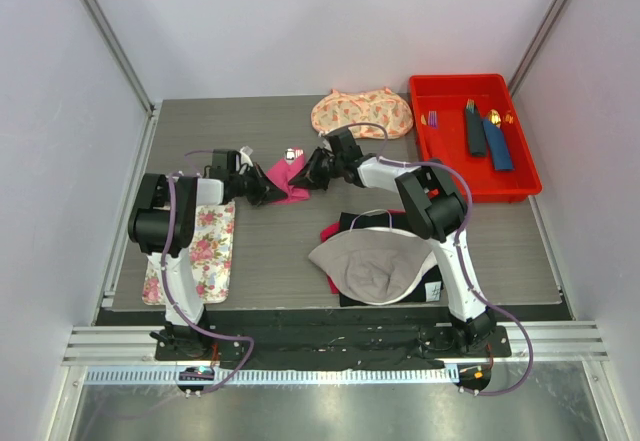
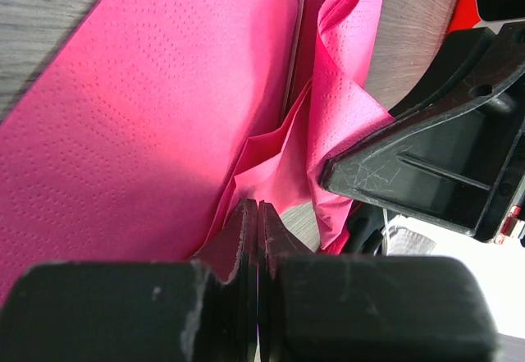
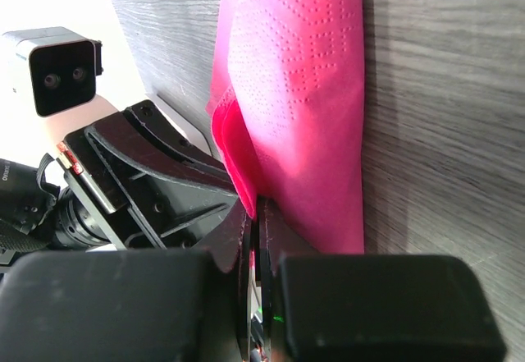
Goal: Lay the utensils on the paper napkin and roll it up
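Note:
The pink paper napkin point(image 1: 289, 177) lies folded over lengthwise in the middle of the table, between my two grippers. A shiny silver end of the utensils point(image 1: 291, 154) pokes out at its far edge; the rest is wrapped inside. In the left wrist view a thin silver edge point(image 2: 294, 54) shows in the napkin's point(image 2: 148, 124) fold. My left gripper point(image 1: 268, 191) point(image 2: 259, 206) is shut, with a crease of the napkin pinched at its tips. My right gripper point(image 1: 312, 169) point(image 3: 260, 202) is shut on the napkin's point(image 3: 303, 107) opposite edge, facing the left one closely.
A red tray point(image 1: 450, 166) at the back right holds dark napkin rolls and gold and purple utensils. A floral mat point(image 1: 213, 251) lies by the left arm. A floral pouch point(image 1: 362, 114) sits at the back. A grey cloth cap point(image 1: 372, 266) on dark fabric lies front right.

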`<act>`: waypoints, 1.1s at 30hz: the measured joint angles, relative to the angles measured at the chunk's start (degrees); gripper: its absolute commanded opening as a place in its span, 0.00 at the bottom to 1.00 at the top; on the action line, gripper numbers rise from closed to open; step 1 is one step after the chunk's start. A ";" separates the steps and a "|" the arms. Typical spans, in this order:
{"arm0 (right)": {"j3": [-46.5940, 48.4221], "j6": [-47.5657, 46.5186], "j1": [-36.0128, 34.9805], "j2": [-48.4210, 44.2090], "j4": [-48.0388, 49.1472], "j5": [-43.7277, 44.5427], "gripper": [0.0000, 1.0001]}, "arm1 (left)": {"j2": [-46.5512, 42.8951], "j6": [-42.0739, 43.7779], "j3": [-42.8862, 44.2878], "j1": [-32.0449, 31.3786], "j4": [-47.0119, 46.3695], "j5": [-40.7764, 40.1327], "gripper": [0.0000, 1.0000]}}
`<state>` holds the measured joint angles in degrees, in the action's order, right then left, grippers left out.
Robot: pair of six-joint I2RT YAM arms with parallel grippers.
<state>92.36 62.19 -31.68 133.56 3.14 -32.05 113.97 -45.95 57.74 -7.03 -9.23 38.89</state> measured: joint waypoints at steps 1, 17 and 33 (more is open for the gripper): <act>0.00 -0.04 0.07 0.00 0.00 0.00 0.06 | 0.00 0.02 0.00 0.00 -0.07 0.07 0.00; -3.23 -0.63 2.58 -1.88 1.81 -2.82 0.03 | 0.09 0.20 0.24 -0.07 0.13 0.17 0.00; -3.34 4.17 1.44 -2.54 6.08 -4.07 0.03 | 0.55 1.44 1.44 -0.26 1.44 0.17 0.00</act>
<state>89.01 66.37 -30.24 131.02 9.21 -36.12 114.52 -44.51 59.18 -7.29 -7.79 39.07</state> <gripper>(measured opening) 0.072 0.015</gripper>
